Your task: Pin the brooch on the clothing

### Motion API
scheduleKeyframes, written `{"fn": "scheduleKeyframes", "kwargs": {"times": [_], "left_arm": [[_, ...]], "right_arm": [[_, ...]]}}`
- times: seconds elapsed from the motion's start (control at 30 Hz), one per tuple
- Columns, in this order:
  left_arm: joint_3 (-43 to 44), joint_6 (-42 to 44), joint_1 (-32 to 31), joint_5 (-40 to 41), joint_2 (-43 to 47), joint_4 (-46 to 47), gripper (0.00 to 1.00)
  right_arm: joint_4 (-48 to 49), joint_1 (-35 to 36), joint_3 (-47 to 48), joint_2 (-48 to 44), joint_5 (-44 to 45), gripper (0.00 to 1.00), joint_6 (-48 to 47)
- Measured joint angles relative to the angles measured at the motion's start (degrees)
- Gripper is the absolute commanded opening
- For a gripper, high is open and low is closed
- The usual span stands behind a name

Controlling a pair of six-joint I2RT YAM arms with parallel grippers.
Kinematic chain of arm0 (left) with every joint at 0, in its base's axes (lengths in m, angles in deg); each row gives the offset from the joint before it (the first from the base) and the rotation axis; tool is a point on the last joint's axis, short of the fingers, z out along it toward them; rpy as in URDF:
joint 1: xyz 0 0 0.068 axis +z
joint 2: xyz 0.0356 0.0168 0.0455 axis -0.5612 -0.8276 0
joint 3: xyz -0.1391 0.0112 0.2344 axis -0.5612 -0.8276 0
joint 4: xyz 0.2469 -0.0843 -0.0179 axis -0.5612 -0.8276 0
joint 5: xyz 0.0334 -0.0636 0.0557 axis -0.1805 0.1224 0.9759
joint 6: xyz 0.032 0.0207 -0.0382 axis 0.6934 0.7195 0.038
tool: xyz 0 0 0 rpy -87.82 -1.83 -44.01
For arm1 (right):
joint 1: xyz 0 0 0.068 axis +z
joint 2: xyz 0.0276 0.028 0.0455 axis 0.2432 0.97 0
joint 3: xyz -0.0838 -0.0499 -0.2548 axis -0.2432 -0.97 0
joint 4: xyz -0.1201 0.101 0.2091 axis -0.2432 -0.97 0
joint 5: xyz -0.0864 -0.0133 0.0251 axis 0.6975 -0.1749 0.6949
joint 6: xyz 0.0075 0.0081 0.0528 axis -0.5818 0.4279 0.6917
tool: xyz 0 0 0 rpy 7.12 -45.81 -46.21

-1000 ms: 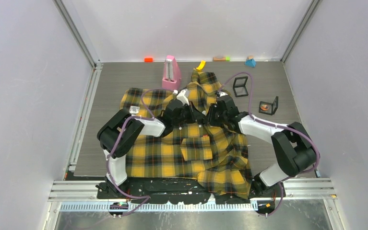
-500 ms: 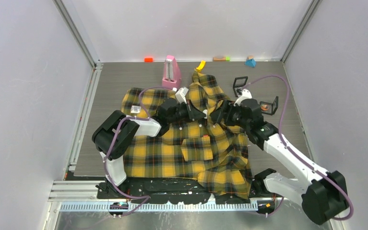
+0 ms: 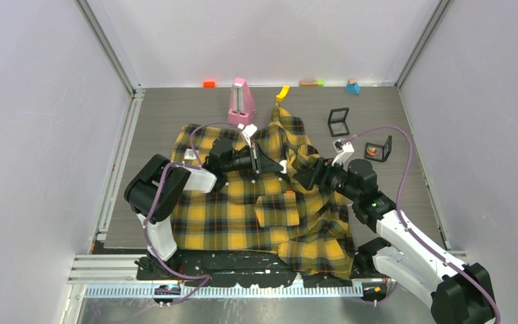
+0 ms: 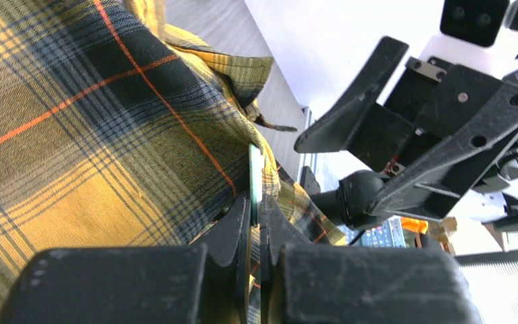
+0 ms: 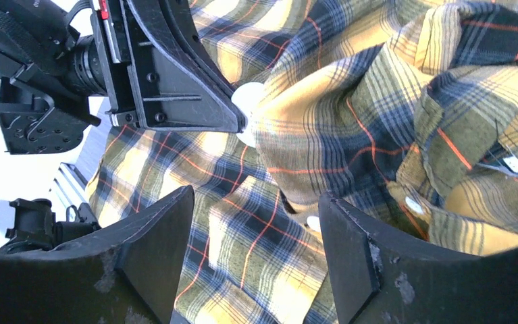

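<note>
The yellow-and-black plaid shirt (image 3: 242, 216) lies spread over the table's near half, its collar end bunched up at the right. My left gripper (image 3: 277, 165) is shut on the brooch (image 4: 255, 177), a thin greenish disc seen edge-on between the fingertips and pressed against a raised shirt fold (image 4: 73, 135). In the right wrist view the brooch (image 5: 246, 101) shows as a pale round disc at the left gripper's tip, touching the fabric (image 5: 350, 121). My right gripper (image 3: 308, 177) is open and empty, a short way right of the brooch, above the shirt (image 5: 256, 229).
A pink metronome-shaped object (image 3: 241, 101) stands behind the shirt. An empty black square frame (image 3: 338, 121) and a second frame holding something orange (image 3: 376, 149) sit at the back right. Small coloured blocks (image 3: 352, 87) line the back wall.
The right gripper has risen close beside the left gripper's tip, its arm swinging out toward the near right. The left gripper rose a little, still shut on the brooch.
</note>
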Motion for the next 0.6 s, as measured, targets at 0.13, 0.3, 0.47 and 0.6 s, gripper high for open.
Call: {"fn": "scheduleKeyframes", "kwargs": {"times": [0.13,0.3,0.47,0.6], "left_arm": [[-0.4,-0.1,0.0,-2.8,0.6,1.6,0.0],[-0.6,-0.1,0.0,-4.2,1.0,2.1,0.0],[-0.9,0.0,0.0,-4.5,1.1,2.1,0.0],[-1.1,0.2,0.0,-4.4,1.4,2.1,0.0]], "right_arm": [[2.9,0.0,0.0,2.5,-1.7,0.72,-0.2],[4.9,0.4,0.1,9.2,-2.6,0.63,-0.7],[5.8,0.7,1.3,15.0,-2.7,0.28,-1.5],[6.9,1.6,2.6,17.6,-3.4,0.13,-1.1]]}}
